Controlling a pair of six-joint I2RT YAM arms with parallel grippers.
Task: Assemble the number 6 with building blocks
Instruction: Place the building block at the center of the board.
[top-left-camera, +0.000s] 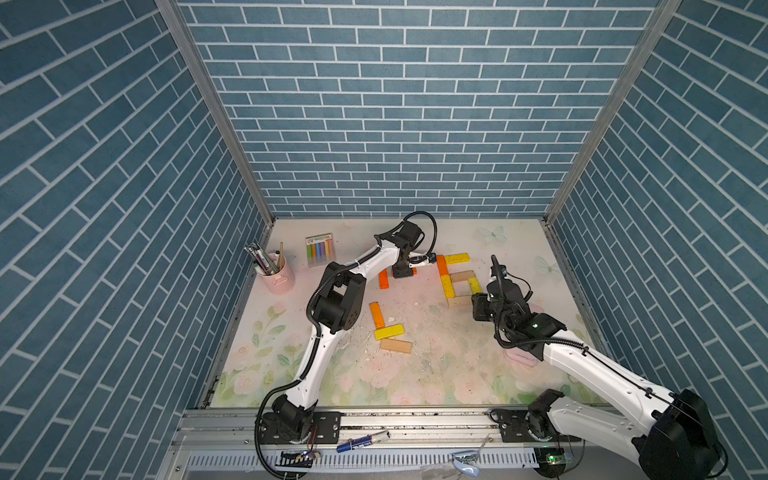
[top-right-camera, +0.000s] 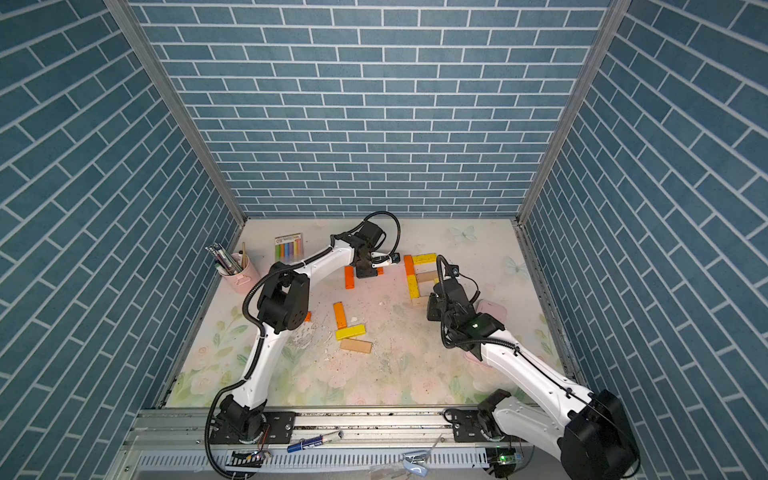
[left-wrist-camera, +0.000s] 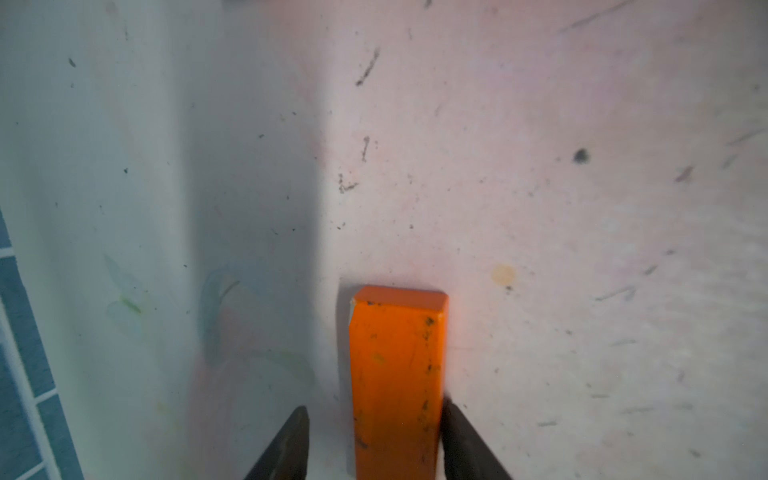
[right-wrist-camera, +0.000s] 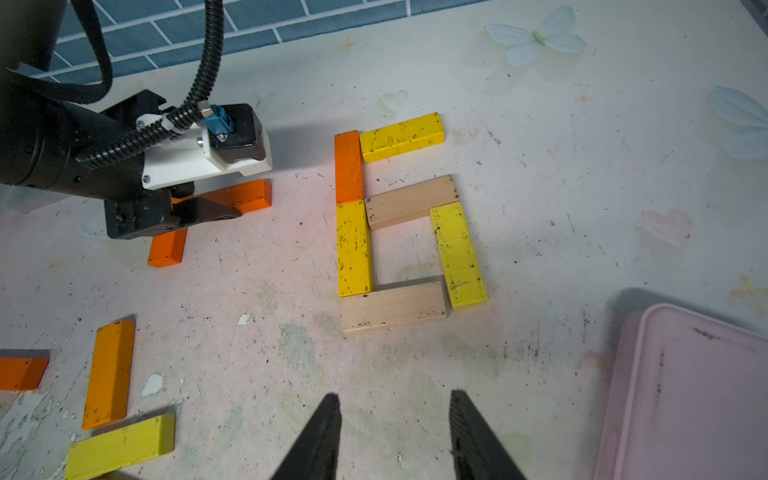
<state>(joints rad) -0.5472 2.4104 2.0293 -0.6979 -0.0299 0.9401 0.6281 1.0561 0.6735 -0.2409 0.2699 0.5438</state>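
Building blocks (top-left-camera: 389, 332) spread over the floral table (top-left-camera: 415, 374), six of them laid flat and end to end as the number 6 (right-wrist-camera: 411, 201), at about 2 o'clock from the table's middle: orange bar (right-wrist-camera: 348, 166) with a yellow one below it down the 9 o'clock side, a yellow one across the top, tan ones across the middle and the foot, a yellow one closing the loop at 3 o'clock. At 12 o'clock from the middle, left gripper (left-wrist-camera: 374, 409) low over the table, fingers parted a little around an orange block (left-wrist-camera: 395, 382) lying flat; one finger (left-wrist-camera: 457, 436) against the block's side, a clear gap at the other, no clamp. At 8 o'clock of that gripper, a second orange block (top-left-camera: 383, 279), partly under it. Near the middle, three loose pieces close together: amber block (top-left-camera: 377, 313), yellow block (top-right-camera: 351, 331), tan block (top-left-camera: 395, 345). Right gripper (right-wrist-camera: 395, 395) at 5 o'clock of the number 6, above the table, fingers well apart, nothing between them. Pink tray (right-wrist-camera: 685, 395) at 4 o'clock of the digit; pencil cup (top-left-camera: 279, 276) at 10 o'clock and chalk pack (top-left-camera: 320, 249) at 11 o'clock of the table.
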